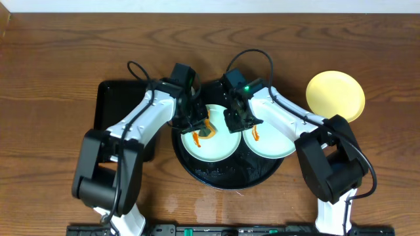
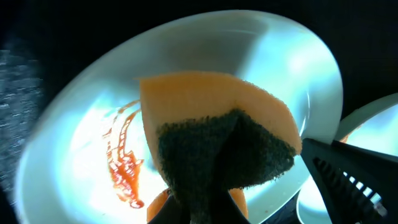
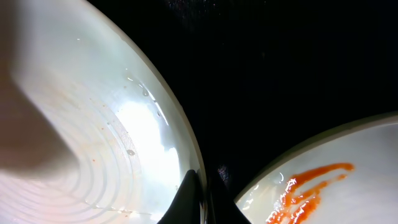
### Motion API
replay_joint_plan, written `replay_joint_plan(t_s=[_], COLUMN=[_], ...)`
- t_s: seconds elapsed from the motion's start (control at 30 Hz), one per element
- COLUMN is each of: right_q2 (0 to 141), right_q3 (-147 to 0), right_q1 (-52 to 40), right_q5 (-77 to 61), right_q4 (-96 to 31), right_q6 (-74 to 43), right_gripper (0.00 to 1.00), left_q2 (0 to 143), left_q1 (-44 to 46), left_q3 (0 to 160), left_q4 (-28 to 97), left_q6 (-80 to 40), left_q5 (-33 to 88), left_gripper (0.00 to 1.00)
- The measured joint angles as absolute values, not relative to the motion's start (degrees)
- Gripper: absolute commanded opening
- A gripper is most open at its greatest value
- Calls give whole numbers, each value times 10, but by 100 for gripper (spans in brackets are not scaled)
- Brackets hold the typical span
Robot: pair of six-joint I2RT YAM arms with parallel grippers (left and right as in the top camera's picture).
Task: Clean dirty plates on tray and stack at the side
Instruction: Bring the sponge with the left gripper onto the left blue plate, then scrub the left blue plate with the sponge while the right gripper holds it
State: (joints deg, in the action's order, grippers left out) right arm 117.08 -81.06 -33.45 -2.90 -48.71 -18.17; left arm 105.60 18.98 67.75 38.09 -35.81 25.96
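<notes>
- Over the left mint plate point(image 1: 213, 149), we see the left tool point(image 1: 202, 128) clamped on a sponge point(image 2: 217, 124), orange with a dark green scouring face.
- The sponge hangs just above or on the plate's middle; we cannot tell whether it touches.
- In the left wrist view, a streak of orange sauce point(image 2: 124, 168) lies on the plate at the sponge's 9 o'clock.
- At this plate's 2 o'clock rim in the overhead view, the right tool point(image 3: 198, 202) has its fingers together, pinching the plate's edge.
- A right mint plate point(image 1: 272, 145) sits just beside the first, at its 3 o'clock, and carries its own orange smear point(image 3: 308, 186).
- Both mint plates rest on the round tray point(image 1: 230, 176), glossy black; its bare rim shows at 6 o'clock.
- At the tray's 2 o'clock, a yellow plate point(image 1: 335, 95) lies alone on the tabletop point(image 1: 59, 65), apart from the tray.
- At the tray's 9 o'clock, a rectangular black tray point(image 1: 111, 105) lies partly under the left arm.
</notes>
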Motion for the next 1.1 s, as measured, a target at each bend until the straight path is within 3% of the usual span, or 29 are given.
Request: replay_joint_plan(t_s=[1.1], right_q2=[1171], right_q3=[-812], right_q1=[-335], right_q5=[-29], right_q4=[-492], right_q6=[-182], right_gripper=[1], left_q2=[1062], left_q1=[219], left_q3=[609], left_q4=[319], left_q6=[-367], left_q5=[251], left_gripper=[8])
